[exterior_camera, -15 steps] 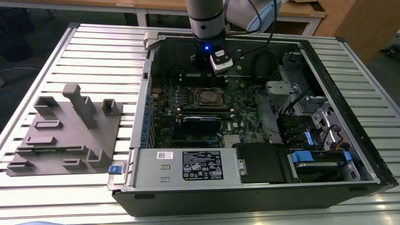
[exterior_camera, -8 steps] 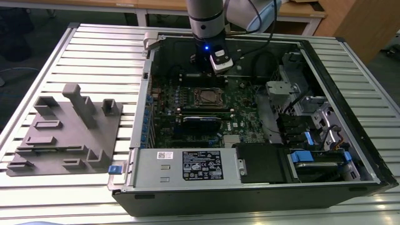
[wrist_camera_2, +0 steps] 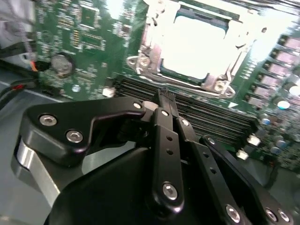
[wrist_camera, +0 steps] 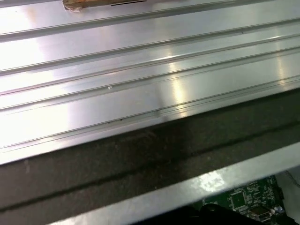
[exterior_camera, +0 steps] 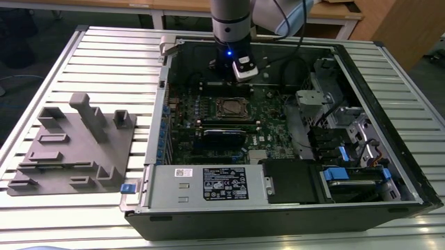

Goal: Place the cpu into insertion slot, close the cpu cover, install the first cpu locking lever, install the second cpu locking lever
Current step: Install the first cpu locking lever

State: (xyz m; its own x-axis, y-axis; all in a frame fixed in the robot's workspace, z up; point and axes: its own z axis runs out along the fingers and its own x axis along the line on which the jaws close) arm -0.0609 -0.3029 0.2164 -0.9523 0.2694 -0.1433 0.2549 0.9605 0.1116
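Gripper (wrist_camera_2: 165,96): fingers are seen pressed together, with nothing gripped.
Cpu (wrist_camera_2: 197,42): is seated in the insertion slot (wrist_camera_2: 187,78) and framed by the lowered cpu cover (wrist_camera_2: 151,35).
Relation: the cpu is found just beyond the fingertips, untouched, with memory slots (wrist_camera_2: 213,115) between.

Just ahead of my jaws in the second wrist view, glare washes out the cpu (wrist_camera_2: 197,37), so I cannot tell its top from the cpu cover (wrist_camera_2: 145,58) around it. In the exterior view my arm (exterior_camera: 230,21) is cut off by the picture's upper edge, my wrist hides the tips of my jaws, and the insertion slot (exterior_camera: 232,108) just in front of them is in plain view. In the first wrist view the green board (wrist_camera: 248,199) is cut off by the picture's edge, next to a dark band (wrist_camera: 140,159) too blurred to name.
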